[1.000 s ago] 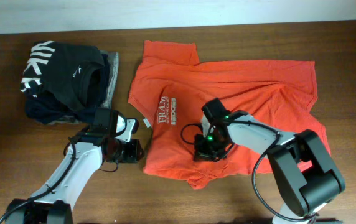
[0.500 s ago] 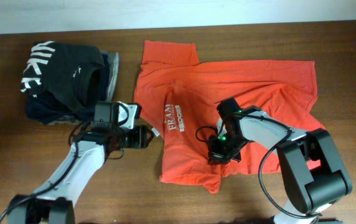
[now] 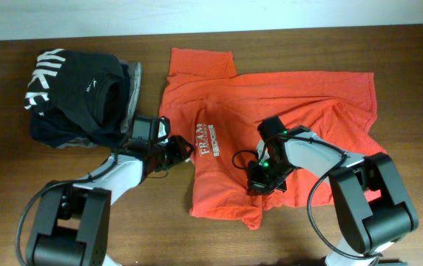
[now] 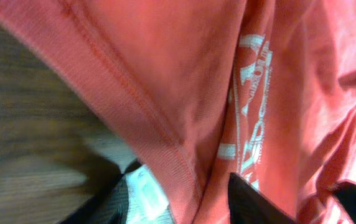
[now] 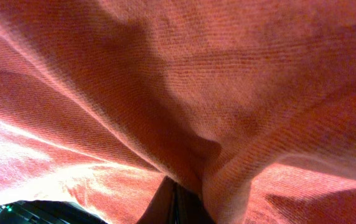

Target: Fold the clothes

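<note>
The orange-red T-shirt (image 3: 293, 103) lies crumpled across the table's middle, with white lettering (image 3: 208, 138) near its left edge. My left gripper (image 3: 184, 151) is at that left edge, open. In the left wrist view the stitched hem (image 4: 165, 146) runs down between its black fingers (image 4: 252, 202), a white tag (image 4: 144, 190) lies against the left finger, and the lettering (image 4: 252, 93) shows beyond. My right gripper (image 3: 259, 179) sits on the shirt's lower middle, shut on a pinched fold of the shirt. In the right wrist view, cloth (image 5: 228, 74) fills the frame above the gripper (image 5: 173, 205).
A pile of garments stands at the back left: a black one with white letters (image 3: 75, 81) on top of navy and grey folded ones (image 3: 132, 85). Bare wood (image 3: 41, 192) runs along the front left. The table's far edge meets a white strip (image 3: 211, 15).
My left gripper has moved up and right, from the table beside the lower hem to the shirt's left edge, and its jaws have widened. The right gripper dragged the shirt's lower part rightward, then stopped.
</note>
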`<action>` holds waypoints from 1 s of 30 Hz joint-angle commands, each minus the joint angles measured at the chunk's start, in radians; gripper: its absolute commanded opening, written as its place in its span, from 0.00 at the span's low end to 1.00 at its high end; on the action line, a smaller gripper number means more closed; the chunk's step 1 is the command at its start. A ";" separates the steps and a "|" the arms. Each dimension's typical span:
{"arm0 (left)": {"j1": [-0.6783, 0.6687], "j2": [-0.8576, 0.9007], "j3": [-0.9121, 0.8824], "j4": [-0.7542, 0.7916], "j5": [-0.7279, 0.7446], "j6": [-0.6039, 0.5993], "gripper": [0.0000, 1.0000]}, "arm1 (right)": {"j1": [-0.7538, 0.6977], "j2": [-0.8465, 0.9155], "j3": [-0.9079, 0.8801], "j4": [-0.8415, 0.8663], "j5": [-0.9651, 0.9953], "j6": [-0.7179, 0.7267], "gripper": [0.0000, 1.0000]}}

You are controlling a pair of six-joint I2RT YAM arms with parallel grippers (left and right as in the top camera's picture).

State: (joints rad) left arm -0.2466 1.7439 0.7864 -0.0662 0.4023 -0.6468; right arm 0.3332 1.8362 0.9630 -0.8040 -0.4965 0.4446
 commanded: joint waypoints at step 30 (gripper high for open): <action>0.290 0.105 0.265 -0.186 -0.113 0.190 0.01 | -0.013 0.032 -0.032 0.014 0.167 -0.011 0.04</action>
State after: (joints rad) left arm 0.0017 1.8320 0.9524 -0.2016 0.3546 -0.5461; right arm 0.3332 1.8355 0.9630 -0.8040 -0.4953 0.4408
